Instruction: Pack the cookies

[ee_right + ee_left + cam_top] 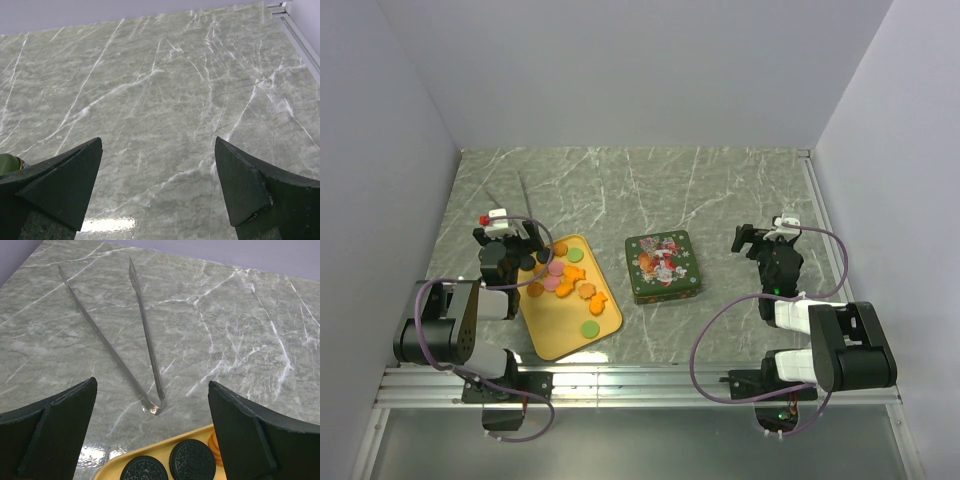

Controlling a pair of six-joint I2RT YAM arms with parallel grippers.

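- Left hand [528,243] stands wide open with nothing in it; it sits over the far left corner of the yellow tray [558,332], fingers pointing away from the arm bases
- Right hand [760,240] is spread just as wide and is also empty; it is on the right side of the grey-green marbled surface [720,185], well apart from the tray; its wrist view shows only bare marble between the fingers
- the tray lies at a slant near the left arm's base; its near half is mostly bare, with one green biscuit there
- the cookies [572,278] lie loose and flat on the far half of the tray; orange, pink, green and tan ones cluster together; two dark brown cookies [192,460] rest at the far edge, right below the left hand
- a green tin [663,266] with a patterned lid lies just right of the tray, not touching it; its lid is on; it is between the two hands
- metal tongs [145,330] lie flat on the surface beyond the tray; the joined end is just beside the tray's far edge; the two arms splay away in a V
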